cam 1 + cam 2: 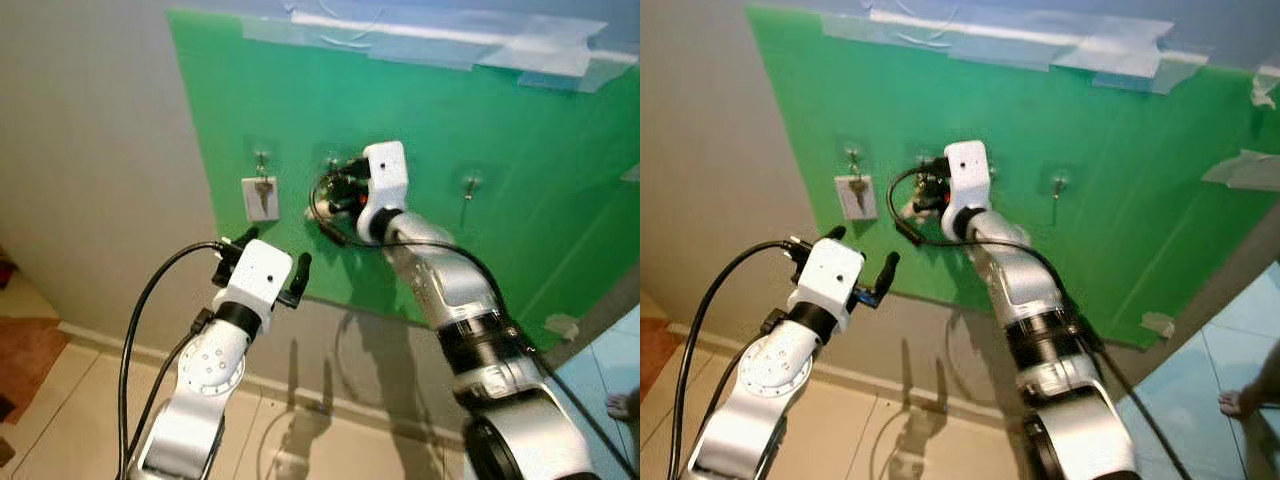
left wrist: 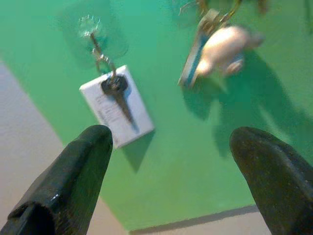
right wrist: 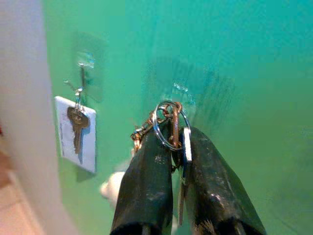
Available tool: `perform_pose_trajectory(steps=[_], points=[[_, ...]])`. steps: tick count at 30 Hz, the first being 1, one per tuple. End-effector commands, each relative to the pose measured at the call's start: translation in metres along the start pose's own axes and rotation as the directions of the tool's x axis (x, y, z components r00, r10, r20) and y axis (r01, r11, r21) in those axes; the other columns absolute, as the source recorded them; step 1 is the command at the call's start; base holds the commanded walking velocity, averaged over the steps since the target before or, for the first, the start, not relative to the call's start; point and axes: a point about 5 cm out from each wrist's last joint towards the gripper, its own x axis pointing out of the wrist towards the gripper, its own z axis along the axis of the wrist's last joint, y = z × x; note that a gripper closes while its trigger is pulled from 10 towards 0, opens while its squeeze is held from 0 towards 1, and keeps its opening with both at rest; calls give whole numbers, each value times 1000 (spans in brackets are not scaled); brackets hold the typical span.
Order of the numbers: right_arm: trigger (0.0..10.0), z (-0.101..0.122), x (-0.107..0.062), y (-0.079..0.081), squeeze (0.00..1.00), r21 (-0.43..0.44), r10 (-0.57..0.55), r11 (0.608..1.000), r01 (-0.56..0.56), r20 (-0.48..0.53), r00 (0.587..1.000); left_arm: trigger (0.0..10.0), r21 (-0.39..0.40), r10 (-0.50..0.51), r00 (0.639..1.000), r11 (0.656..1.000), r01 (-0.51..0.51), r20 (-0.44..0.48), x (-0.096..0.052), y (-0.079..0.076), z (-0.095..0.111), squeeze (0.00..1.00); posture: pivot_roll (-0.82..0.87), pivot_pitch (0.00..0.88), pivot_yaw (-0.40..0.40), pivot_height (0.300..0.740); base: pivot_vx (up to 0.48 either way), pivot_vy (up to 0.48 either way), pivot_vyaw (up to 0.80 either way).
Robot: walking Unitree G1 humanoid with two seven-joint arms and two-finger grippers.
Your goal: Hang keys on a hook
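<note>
A green board [image 1: 520,200] on the wall carries four clear adhesive hooks. The left hook [image 1: 261,157] holds a key with a white tag [image 1: 261,198]. My right gripper [image 3: 173,147] is shut on a key ring [image 3: 166,125] with a chain, a blue tag and a pale charm, held right at the second hook [image 3: 180,90] from the left. In the eye views the right wrist [image 1: 385,175] covers that hook. The right hook [image 1: 470,184] is bare. My left gripper [image 1: 262,258] is open, raised below the tagged key, a little off the board.
Tape strips [image 1: 450,40] fix the board's top edge to the grey wall. A white baseboard [image 1: 300,395] meets the beige tile floor below. A person's foot [image 1: 1240,402] stands on the floor at far right.
</note>
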Motion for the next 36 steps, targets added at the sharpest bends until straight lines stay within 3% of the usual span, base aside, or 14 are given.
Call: perform_pose_trajectory(steps=[1, 9, 11, 13, 18, 20, 21, 22, 24, 25, 33, 35, 36], points=[[10000, 1, -10, 2, 0, -37, 14, 999, -13, 27, 1000, 10000, 1, 13, 1000, 1000, -13, -7, 0, 2, -3, 0, -6, 0, -75, 740, 0, 0, 0], [10000, -23, -53, -2, 0, -60, -59, 996, 59, 11, 998, 10000, -32, 21, 999, 999, -22, -43, -4, 3, -11, 0, -21, 0, -70, 740, 0, 0, 0], [10000, -22, -56, -2, 0, -62, -62, 996, 63, 15, 998, 10000, -34, 24, 999, 999, -25, -44, -4, 4, -11, 0, -24, 0, -68, 740, 0, 0, 0], [10000, -21, -63, -5, 0, -94, -84, 992, 86, 29, 996, 10000, -57, 36, 998, 998, -38, -50, -5, 6, -12, 0, -27, 0, -65, 740, 0, 0, 0], [10000, -22, -82, -22, 0, -36, -188, 981, 190, 55, 981, 10000, -158, 85, 996, 983, -91, -41, -9, 14, -12, 0, -38, 0, -54, 740, 0, 0, 0], [10000, -32, -95, -34, 0, 105, -292, 951, 289, 11, 956, 10000, -247, 128, 991, 960, -134, -41, -12, 20, -11, 0, -40, 0, -47, 740, 0, 0, 0], [10000, -32, -95, -34, 0, 105, -292, 951, 289, 11, 956, 10000, -247, 128, 991, 960, -134, -41, -12, 20, -11, 0, -40, 0, -47, 740, 0, 0, 0], [10000, -43, -105, -41, 0, 197, -343, 918, 344, -40, 938, 10000, -291, 155, 987, 943, -162, -49, -14, 26, -12, 0, -38, 0, -40, 740, 0, 0, 0], [10000, -60, -124, -48, 0, 265, -413, 863, 430, -119, 903, 10000, -348, 188, 980, 916, -201, -72, -18, 34, -14, 0, -39, 0, -35, 740, 0, 0, 0], [10000, -65, -130, -48, 0, 273, -433, 848, 455, -139, 891, 10000, -342, 188, 979, 918, -202, -76, -17, 36, -15, 0, -40, 0, -33, 740, 0, 0, 0], [10000, -68, -129, -43, 0, 242, -436, 857, 455, -130, 890, 10000, -323, 153, 986, 932, -164, -61, -15, 32, -13, 0, -45, 0, -22, 740, 0, 0, 0], [10000, -67, -132, -37, 0, 200, -422, 878, 435, -108, 900, 10000, -234, 126, 988, 962, -143, -86, -28, 29, -24, 0, -49, 0, -13, 740, 0, 0, 0], [10000, -66, -134, -34, 0, 181, -405, 892, 415, -89, 910, 10000, -113, 111, 992, 987, -116, -52, -34, 26, -24, 0, -49, 0, -14, 740, 0, 0, 0]])
